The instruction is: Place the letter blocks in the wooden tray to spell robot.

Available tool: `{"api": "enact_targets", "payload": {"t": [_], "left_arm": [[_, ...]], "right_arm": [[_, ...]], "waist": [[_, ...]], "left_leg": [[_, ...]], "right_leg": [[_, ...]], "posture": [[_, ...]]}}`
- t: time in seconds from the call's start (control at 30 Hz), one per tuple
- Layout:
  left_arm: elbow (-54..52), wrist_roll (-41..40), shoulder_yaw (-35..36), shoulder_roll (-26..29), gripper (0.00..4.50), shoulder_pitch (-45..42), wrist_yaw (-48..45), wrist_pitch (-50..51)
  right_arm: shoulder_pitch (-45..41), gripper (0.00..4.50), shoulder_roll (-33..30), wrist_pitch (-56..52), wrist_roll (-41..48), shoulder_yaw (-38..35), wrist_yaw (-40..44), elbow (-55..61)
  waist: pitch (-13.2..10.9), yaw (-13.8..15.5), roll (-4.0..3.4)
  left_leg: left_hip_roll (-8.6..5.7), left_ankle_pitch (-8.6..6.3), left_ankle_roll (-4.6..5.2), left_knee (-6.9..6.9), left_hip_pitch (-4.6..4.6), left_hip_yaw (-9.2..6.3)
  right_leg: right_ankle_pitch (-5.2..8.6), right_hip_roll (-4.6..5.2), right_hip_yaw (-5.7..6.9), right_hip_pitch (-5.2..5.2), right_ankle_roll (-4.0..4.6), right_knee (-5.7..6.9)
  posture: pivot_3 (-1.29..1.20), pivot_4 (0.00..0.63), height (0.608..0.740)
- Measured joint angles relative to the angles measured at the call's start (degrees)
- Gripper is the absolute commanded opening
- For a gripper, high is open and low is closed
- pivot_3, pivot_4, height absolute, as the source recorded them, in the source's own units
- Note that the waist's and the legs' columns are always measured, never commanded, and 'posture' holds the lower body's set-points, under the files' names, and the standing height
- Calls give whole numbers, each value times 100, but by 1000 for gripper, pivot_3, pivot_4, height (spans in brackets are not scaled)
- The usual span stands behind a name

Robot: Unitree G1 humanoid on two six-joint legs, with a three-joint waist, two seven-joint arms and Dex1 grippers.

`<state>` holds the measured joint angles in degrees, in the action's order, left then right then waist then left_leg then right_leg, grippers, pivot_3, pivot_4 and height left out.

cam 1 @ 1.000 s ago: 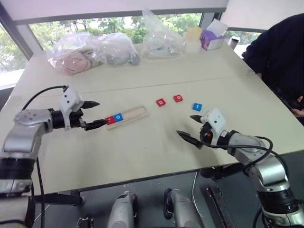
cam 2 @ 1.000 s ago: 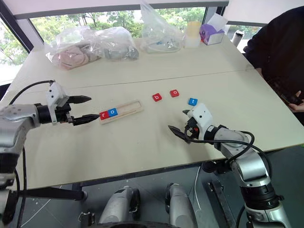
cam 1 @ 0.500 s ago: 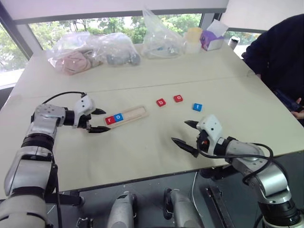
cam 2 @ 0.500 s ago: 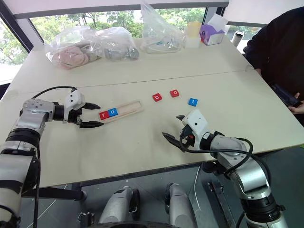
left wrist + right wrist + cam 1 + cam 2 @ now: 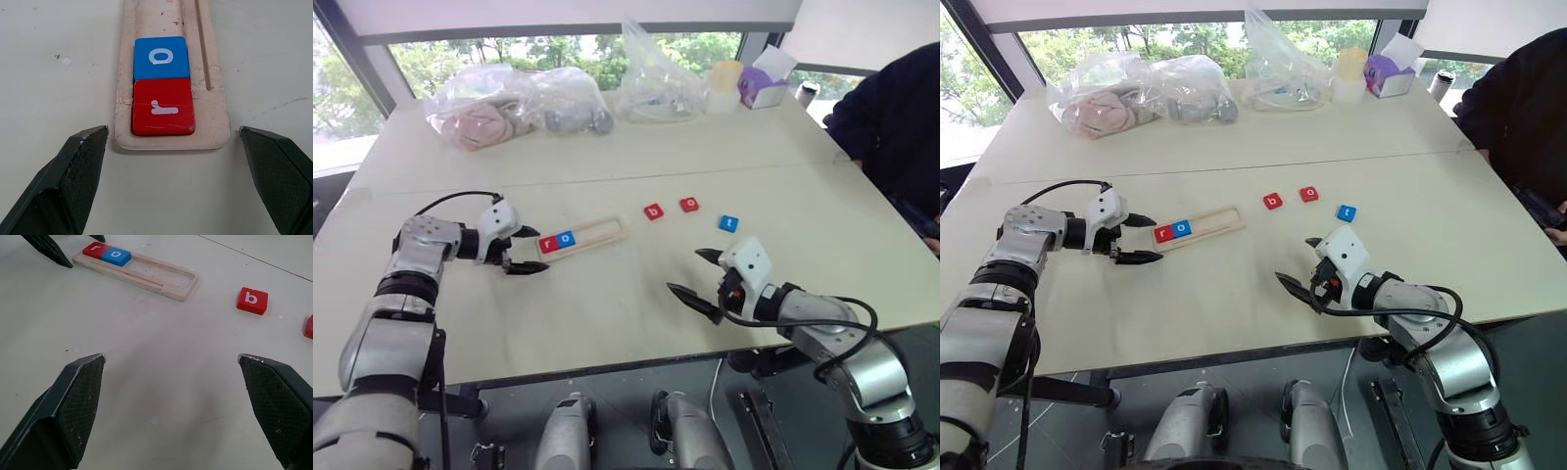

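**Operator:** I'm looking down on a pale table (image 5: 607,323) by a window, with plastic bags (image 5: 509,103) along the far edge and a person in dark clothing (image 5: 891,117) at the right. The wooden tray (image 5: 582,237) lies left of centre, with the red r (image 5: 163,106) and the blue o (image 5: 161,57) seated at its near-left end, touching each other. The rest of the tray is bare wood.

**Second:** So b goes next?

**Operator:** I'd say so. The red b (image 5: 653,211) lies loose on the table just right of the tray, then a red o (image 5: 689,204), then the blue t (image 5: 728,223) furthest right. My right gripper (image 5: 695,274) hangs spread wide and empty, on the near side of those three and well apart from them; the t is nearest to it.

**Second:** And the left?

**Operator:** The left gripper (image 5: 524,250) is also spread and empty, its tips flanking the tray's r end without touching it. I could use it to steady the tray. For the pick, I'd bring the right one over the b, straddle its two flat sides squarely, and close low so the tile doesn't tip. Then I'd set it flush against the blue o.
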<state>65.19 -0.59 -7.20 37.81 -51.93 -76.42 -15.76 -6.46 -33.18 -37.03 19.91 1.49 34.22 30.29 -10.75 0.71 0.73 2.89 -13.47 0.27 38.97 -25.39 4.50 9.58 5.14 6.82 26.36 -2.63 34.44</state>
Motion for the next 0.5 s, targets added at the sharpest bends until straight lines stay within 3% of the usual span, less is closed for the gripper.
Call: {"api": "enact_targets", "payload": {"t": [0.5], "left_arm": [[272,177,7,-316,4500,-236,276,-39]], "right_arm": [[1,4474,0,-16,-9,22,-101,34]], "waist": [[1,27,-2]], "left_leg": [[-4,0,1,8,0,2]], "right_leg": [[-1,3,0,-7,0,2]], "posture": [[0,150,725]]}}
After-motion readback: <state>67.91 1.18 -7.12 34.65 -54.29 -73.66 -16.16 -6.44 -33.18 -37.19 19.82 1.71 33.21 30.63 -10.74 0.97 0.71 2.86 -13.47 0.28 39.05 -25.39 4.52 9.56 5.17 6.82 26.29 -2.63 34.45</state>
